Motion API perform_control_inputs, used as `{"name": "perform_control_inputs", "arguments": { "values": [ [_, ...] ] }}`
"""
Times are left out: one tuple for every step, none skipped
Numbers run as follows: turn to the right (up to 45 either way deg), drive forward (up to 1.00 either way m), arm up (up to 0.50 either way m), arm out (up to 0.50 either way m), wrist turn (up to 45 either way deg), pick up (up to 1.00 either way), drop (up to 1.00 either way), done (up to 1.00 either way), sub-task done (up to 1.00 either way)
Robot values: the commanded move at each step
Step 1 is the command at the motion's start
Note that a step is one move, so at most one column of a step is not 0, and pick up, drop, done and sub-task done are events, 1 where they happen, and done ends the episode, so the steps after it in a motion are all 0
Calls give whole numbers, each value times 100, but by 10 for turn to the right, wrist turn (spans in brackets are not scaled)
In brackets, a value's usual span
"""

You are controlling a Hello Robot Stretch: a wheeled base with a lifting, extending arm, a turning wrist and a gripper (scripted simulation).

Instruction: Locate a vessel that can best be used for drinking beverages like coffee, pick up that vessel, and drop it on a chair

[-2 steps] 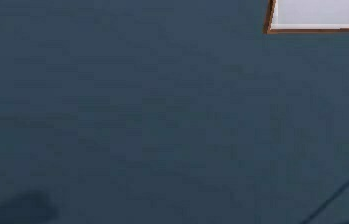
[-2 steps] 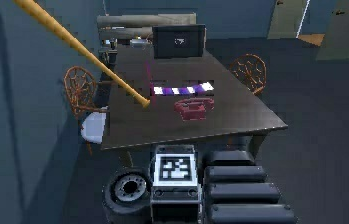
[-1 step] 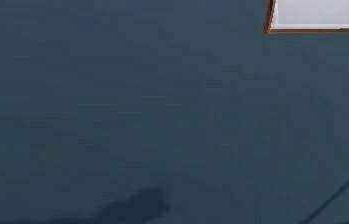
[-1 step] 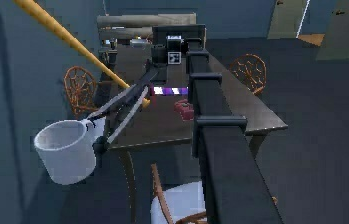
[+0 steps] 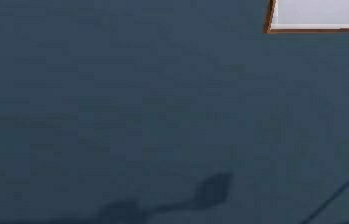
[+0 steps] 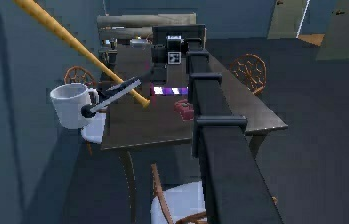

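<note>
1. Bench (image 6: 147,125): long, dark top, with small items scattered on it.
2. Chair (image 6: 182,195): wooden with a white seat, at the bench's near end. Judged a likely drop spot.
3. Mug (image 6: 72,103): white, hanging beyond the bench's edge at the arm side view's left, clear of every surface. Judged light, rigid, smooth-glazed and breakable; rim wall or handle is the best hold.
4. Gripper (image 6: 100,103): holds the mug; finger opening cannot be told.
5. Writing: none legible.
</note>
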Motion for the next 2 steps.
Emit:
{"name": "perform_control_inputs", "arguments": {
  "values": [
    [0,0,0,0,450,0,0,0,0],
    [0,0,0,0,450,0,0,0,0]
  ]
}}
